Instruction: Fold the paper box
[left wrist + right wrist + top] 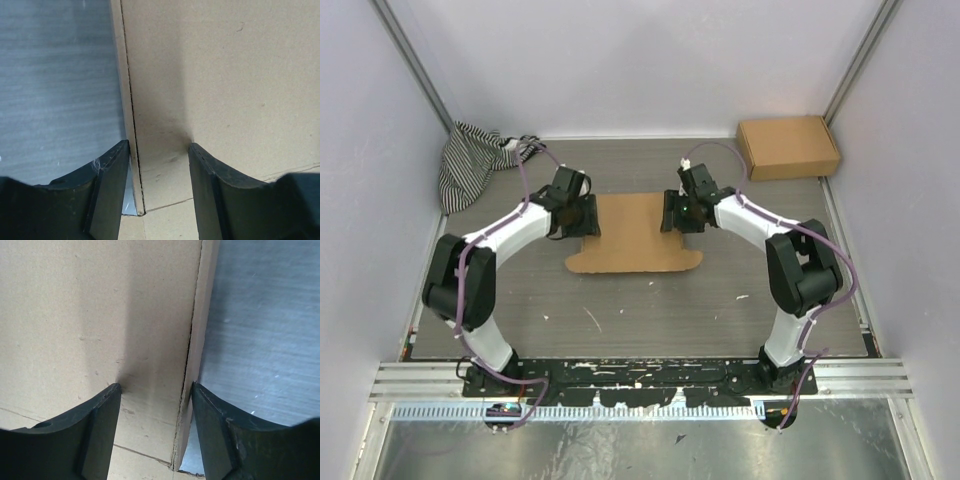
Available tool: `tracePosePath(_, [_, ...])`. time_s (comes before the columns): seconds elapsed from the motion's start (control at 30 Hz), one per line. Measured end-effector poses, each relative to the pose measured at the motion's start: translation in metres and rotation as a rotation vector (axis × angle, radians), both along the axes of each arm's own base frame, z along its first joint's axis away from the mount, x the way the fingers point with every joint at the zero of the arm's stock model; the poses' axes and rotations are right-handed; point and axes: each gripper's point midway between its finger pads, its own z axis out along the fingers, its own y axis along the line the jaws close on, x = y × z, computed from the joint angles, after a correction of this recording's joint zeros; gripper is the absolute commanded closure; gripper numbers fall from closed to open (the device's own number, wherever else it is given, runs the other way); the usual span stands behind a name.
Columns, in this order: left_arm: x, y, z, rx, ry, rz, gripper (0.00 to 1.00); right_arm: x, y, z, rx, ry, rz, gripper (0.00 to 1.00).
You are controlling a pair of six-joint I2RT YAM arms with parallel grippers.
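The paper box [632, 235] of brown cardboard lies mostly folded up on the table's middle. My left gripper [582, 215] sits at its left edge and my right gripper [672, 212] at its right edge. In the left wrist view the gripper [159, 147] is open, its jaws straddling the narrow side flap [127, 100], which stands up as the box's side wall. The right wrist view mirrors this: the open gripper [156, 387] has one finger on the main panel [90, 305] and the other outside the raised side flap [202, 330].
A ready-assembled brown cardboard box [788, 147] stands at the back right corner. A striped cloth [470, 160] is bunched at the back left. Grey walls close in both sides and the back.
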Motion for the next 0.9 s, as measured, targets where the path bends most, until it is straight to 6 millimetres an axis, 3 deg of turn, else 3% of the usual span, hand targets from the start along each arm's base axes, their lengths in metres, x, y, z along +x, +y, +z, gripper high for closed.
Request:
tracePosePath(0.17, [0.03, -0.01, 0.012, -0.032, -0.025, 0.0, 0.38, 0.027, -0.012, 0.01, -0.018, -0.019, -0.059, 0.32])
tracePosePath(0.3, [0.049, -0.008, 0.037, -0.05, -0.074, 0.006, 0.34, 0.05, -0.021, 0.037, -0.02, -0.069, -0.103, 0.28])
tracePosePath(0.47, [0.061, 0.015, 0.064, -0.012, -0.119, 0.074, 0.23, 0.068, -0.035, 0.072, -0.02, -0.152, -0.158, 0.09])
tracePosePath(0.57, [0.049, 0.03, 0.077, 0.017, -0.125, 0.097, 0.21, 0.051, -0.045, 0.085, 0.005, -0.186, -0.164, 0.1])
tracePosePath(0.67, [0.019, 0.038, 0.076, 0.004, -0.137, 0.082, 0.23, 0.01, -0.052, 0.08, 0.047, -0.193, -0.141, 0.1])
tracePosePath(0.77, [-0.026, 0.046, 0.052, -0.033, -0.117, 0.073, 0.23, -0.035, -0.06, 0.05, 0.073, -0.16, -0.127, 0.09])
tracePosePath(0.9, [-0.058, 0.051, 0.029, -0.065, -0.092, 0.077, 0.23, -0.068, -0.062, 0.016, 0.055, -0.086, -0.108, 0.08])
